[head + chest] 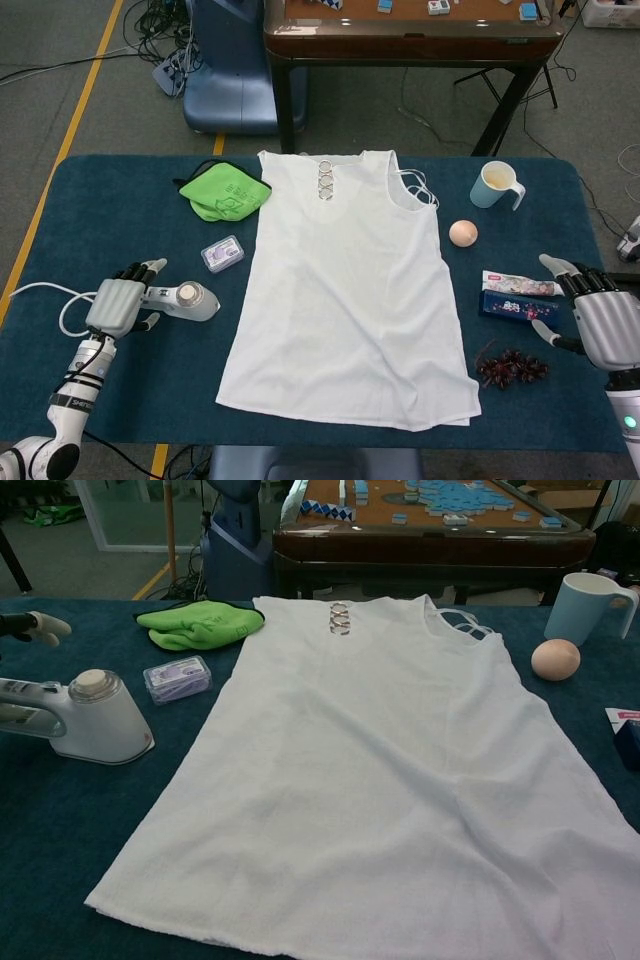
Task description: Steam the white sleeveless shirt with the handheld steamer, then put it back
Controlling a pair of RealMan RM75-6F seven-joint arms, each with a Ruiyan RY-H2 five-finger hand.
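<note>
The white sleeveless cotton shirt [350, 290] lies flat mid-table, unsteamed. The white handheld steamer [180, 298] rests just left of it; the left hand [118, 304] covers its handle, grip unclear. The right hand [598, 318] hovers empty, fingers spread. Everything remains.

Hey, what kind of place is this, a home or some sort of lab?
Most likely a robotics lab or test room, not a home: loose cables trail over the grey floor, yellow floor tape marks a boundary, and the blue-covered table holds staged props around a flat white sleeveless shirt.
</note>
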